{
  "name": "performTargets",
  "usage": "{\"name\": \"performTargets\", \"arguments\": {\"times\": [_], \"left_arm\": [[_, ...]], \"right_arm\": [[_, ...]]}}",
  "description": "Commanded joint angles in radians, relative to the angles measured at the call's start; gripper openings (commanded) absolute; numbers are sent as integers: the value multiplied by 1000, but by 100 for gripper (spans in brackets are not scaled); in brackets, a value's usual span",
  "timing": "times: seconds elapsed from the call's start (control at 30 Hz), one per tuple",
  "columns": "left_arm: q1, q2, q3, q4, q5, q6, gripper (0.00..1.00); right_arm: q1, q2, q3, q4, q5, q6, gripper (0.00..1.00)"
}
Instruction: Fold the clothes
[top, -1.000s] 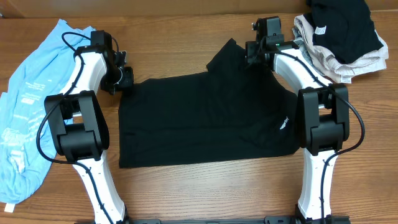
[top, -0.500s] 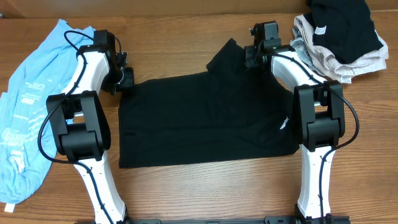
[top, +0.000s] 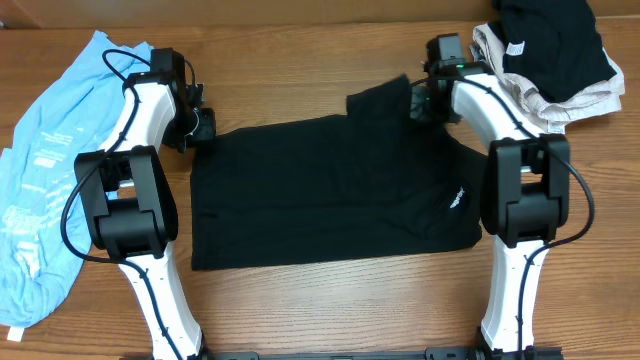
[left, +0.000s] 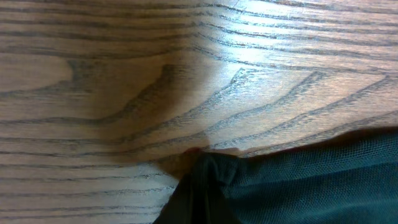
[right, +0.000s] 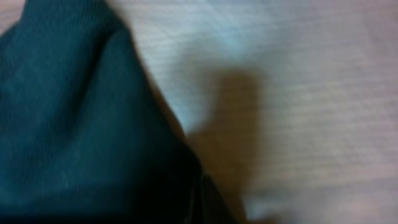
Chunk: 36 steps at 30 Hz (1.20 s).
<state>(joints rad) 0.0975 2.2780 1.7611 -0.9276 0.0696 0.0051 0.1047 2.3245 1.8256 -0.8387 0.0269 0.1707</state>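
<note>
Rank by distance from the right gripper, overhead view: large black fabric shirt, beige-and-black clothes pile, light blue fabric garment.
1. Large black fabric shirt: right gripper pinches its sleeve.
2. Beige-and-black clothes pile: just right, back corner.
3. Light blue fabric garment: far left.

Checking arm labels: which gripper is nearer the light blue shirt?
Left. The left gripper grips the black shirt at the corner toward the light blue shirt; the right gripper grips its opposite top corner.

Left of the large plain black fabric garment (top: 320, 190), the light blue fabric garment (top: 40, 180) runs off the overhead edge; the black one's small white logo (top: 456, 196) is unreadable.
</note>
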Motion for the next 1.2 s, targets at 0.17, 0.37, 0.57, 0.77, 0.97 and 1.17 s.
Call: {"name": "performTargets", "arguments": {"times": [0.17,0.37,0.57,0.77,0.97,1.17], "left_arm": [[8,47,-17,5,-81,-9,4],[8,47,-17,5,-80,-9,4],[8,47,-17,-3,-80,-9,4],[6,47,-17,-7,-80,-9,4],[7,47,-17,-7,-80,-9,4],[7,47,-17,-7,-80,-8,4]], "right_arm": [[-33,-51,11,-60,-40,35,56],[-35,-51,80,20,-45,-4,63],[-15,-31,86,203,-47,-98,63],[-11,23,86,257,-52,-119,59],[-10,59,86,290,-97,-123,52],[-6,105,85,309,-124,-119,51]]}}
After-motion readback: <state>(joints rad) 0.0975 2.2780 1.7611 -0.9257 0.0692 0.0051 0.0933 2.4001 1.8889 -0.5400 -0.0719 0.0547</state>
